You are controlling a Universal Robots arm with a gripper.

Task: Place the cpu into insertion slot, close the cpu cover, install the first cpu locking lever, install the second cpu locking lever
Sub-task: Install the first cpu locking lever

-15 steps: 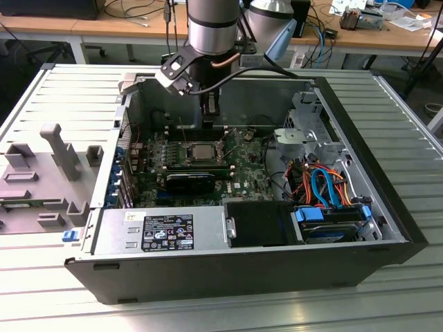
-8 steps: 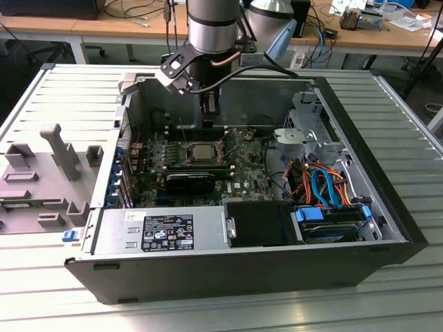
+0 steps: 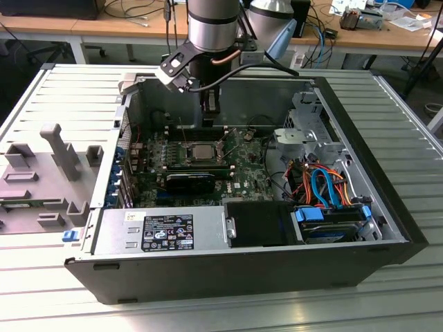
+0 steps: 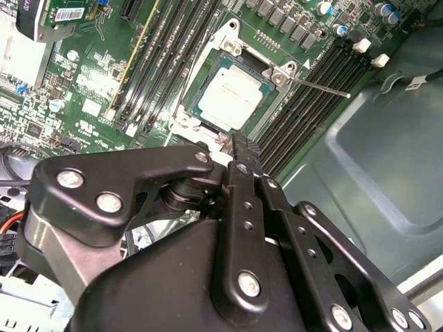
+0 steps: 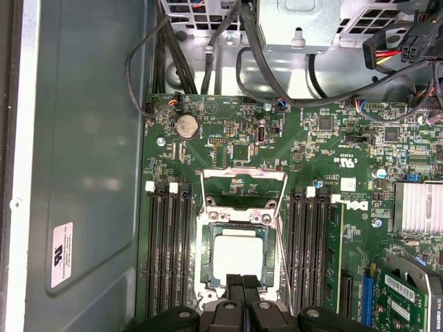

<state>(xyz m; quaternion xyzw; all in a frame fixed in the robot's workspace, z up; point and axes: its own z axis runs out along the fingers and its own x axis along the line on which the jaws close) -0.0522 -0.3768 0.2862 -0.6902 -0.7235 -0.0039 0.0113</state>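
Note:
The cpu [image 5: 237, 256] lies flat in the insertion slot [image 5: 208, 266] on the green board, silver top up; it also appears in the second wrist view [image 4: 230, 97] and the exterior view [image 3: 203, 150]. The cpu cover [image 5: 243, 173] is swung open and stands off the chip on the socket's side away from my fingertips. A thin locking lever [image 4: 322, 87] sticks out free beside the socket. My gripper [image 5: 243, 282] hangs just over the socket's near edge, its two fingers pressed together with nothing between them. In the exterior view the gripper [image 3: 210, 111] is inside the case, behind the socket.
Black memory slots [image 5: 169, 249] flank the socket on both sides. A finned heat sink [image 5: 419, 207] and black cables [image 5: 277, 69] lie nearby. The case's grey wall [image 5: 83, 173] runs alongside. A power supply [image 3: 159, 232] and a drive bay with coloured cables [image 3: 325, 187] fill the case's front.

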